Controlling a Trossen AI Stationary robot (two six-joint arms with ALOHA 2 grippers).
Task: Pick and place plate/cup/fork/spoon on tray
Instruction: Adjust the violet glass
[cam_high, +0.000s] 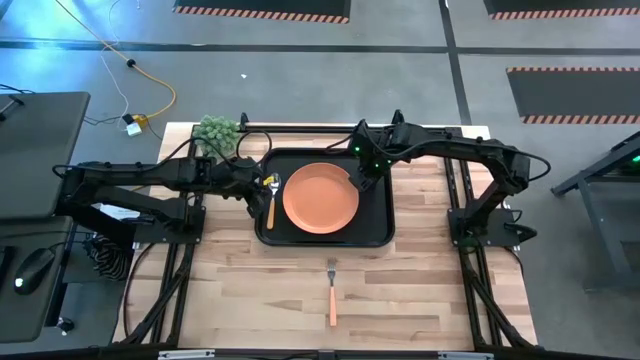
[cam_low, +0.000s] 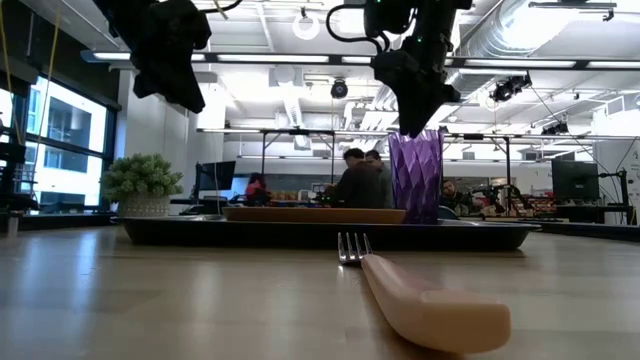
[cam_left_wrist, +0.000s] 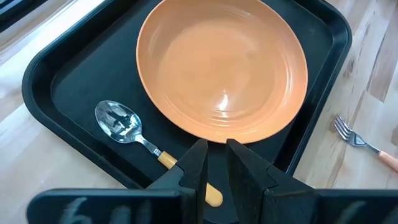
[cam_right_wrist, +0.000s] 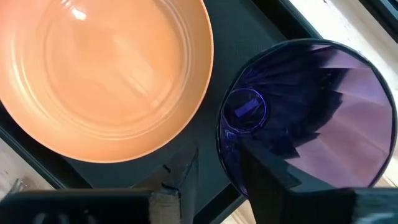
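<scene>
The fork (cam_high: 332, 296) lies alone on the table (cam_high: 420, 300) in front of the tray (cam_high: 385, 215), light, stiff and flat, best pinched across its orange handle, while the right gripper (cam_right_wrist: 211, 174) straddles the cup's (cam_right_wrist: 311, 112) wall, not clamped.

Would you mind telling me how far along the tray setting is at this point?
Done: the plate and the spoon lie on the tray. In hand: the right gripper is at the cup, which stands upright in the tray's corner beside the plate, one finger inside its rim. The left gripper hovers over the spoon's handle. Left: the fork, on the table in front of the tray.
</scene>
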